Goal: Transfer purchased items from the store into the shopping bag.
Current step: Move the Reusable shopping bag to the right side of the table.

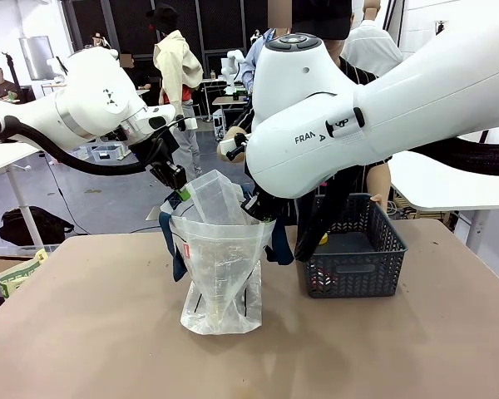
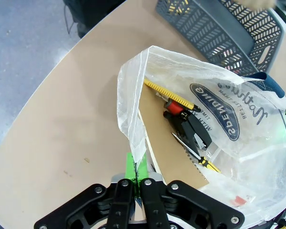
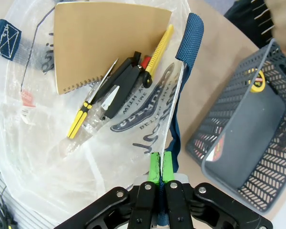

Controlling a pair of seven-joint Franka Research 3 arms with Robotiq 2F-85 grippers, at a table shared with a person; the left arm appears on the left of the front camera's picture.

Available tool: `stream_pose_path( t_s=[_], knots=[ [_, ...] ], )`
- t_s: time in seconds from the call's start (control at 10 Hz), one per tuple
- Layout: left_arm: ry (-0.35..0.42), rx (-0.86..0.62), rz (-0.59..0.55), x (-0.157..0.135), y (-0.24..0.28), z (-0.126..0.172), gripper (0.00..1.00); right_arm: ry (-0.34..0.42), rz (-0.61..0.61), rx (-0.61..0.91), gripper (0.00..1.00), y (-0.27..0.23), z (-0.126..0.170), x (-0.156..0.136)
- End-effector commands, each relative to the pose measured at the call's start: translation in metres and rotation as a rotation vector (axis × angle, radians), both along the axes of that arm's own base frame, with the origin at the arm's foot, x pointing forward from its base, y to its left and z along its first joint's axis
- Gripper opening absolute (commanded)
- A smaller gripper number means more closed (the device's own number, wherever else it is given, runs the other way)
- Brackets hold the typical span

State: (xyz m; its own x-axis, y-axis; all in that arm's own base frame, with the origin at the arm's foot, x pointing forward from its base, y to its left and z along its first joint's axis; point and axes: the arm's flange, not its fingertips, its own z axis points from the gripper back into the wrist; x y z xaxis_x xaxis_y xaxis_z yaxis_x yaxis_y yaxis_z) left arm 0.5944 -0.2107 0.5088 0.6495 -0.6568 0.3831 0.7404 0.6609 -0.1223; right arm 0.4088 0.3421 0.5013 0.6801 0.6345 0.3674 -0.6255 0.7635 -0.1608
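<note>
Green pads (image 2: 129, 168) of my left gripper (image 2: 136, 172) are pressed together on the rim of the bag (image 2: 214, 76), with nothing but a fold of thin film between them. My right gripper (image 3: 159, 172) is clamped the same way on the opposite rim, where the navy strap (image 3: 188, 38) runs down. Between the two I hold the mouth apart. From the front, the bag stands on the table (image 1: 83, 332) just beside the basket (image 1: 358, 258).

Several items (image 3: 126, 81) already lie at the bottom of the bag, on and beside a brown spiral notebook (image 3: 109, 43). They are a slim yellow piece, something red, a black tool and a yellow-handled one. The basket holds at least a yellow-and-black piece and something red against its wall. I cannot tell what they are.

I judge the bag to be light, floppy and slippery. It crinkles, keeps no shape of its own, and would sag shut or slide from my pads if I eased off. The film could also tear under a sharp pull. The strap looks sturdier, so the safest hold is where strap and rim meet. The items look small, stiff and light, and none seems fragile. I would take each one across its narrow width near the middle, so it does not swing. The notebook stiffens the bag's floor a little.
</note>
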Motion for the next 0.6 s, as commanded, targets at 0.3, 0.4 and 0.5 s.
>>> stream_pose_path(
  t_s=[0.3, 0.4, 0.5],
  knots=[
    [-0.012, 0.005, 0.008, -0.0033, 0.0028, 0.0001, 0.00, 0.002, 0.002, 0.007, 0.00, -0.0013, 0.0010, -0.0006],
    [-0.012, 0.005, 0.008, -0.0033, 0.0028, 0.0001, 0.00, 0.002, 0.002, 0.007, 0.00, -0.0013, 0.0010, -0.0006],
    [-0.012, 0.005, 0.008, -0.0033, 0.0028, 0.0001, 0.00, 0.002, 0.002, 0.007, 0.00, -0.0013, 0.0010, -0.0006]
  ],
)
